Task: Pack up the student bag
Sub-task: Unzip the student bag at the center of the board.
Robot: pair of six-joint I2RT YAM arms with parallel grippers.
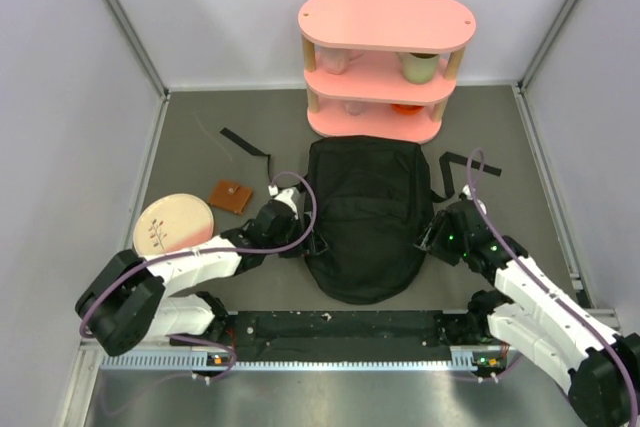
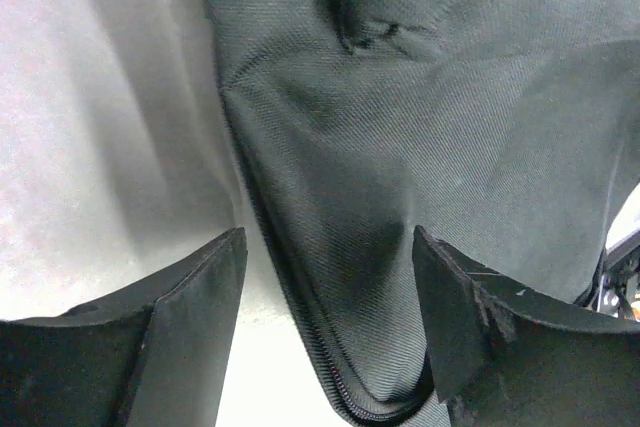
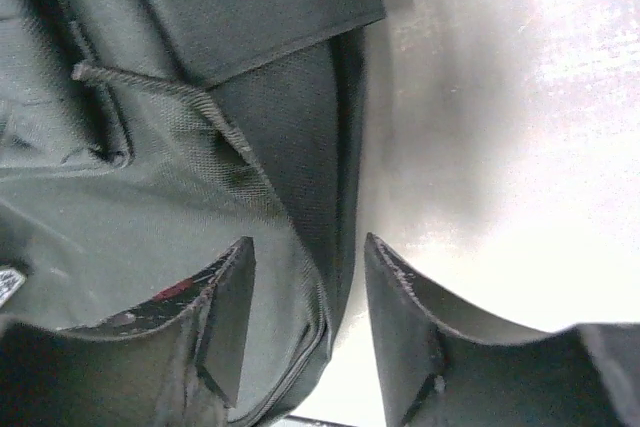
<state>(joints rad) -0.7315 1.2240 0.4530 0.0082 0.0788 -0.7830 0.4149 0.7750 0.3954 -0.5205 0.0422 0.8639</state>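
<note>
The student bag (image 1: 368, 217), a floppy black backpack, lies flat in the middle of the table. My left gripper (image 1: 306, 238) is at its left side. In the left wrist view the gripper (image 2: 330, 282) is open and the bag's (image 2: 450, 127) zippered edge runs down between the fingers, touching neither. My right gripper (image 1: 431, 236) is at the bag's right side. In the right wrist view that gripper (image 3: 308, 282) stands open with a narrower gap, and the bag's (image 3: 150, 147) seam lies in the gap close to the left finger (image 3: 225, 327).
A pink three-level shelf (image 1: 385, 62) with cups stands behind the bag. A pink plate (image 1: 172, 224) and a small brown square pouch (image 1: 231, 196) lie behind the left arm. Loose black straps (image 1: 245, 142) (image 1: 470, 164) trail from the bag on both sides. Grey walls enclose the table.
</note>
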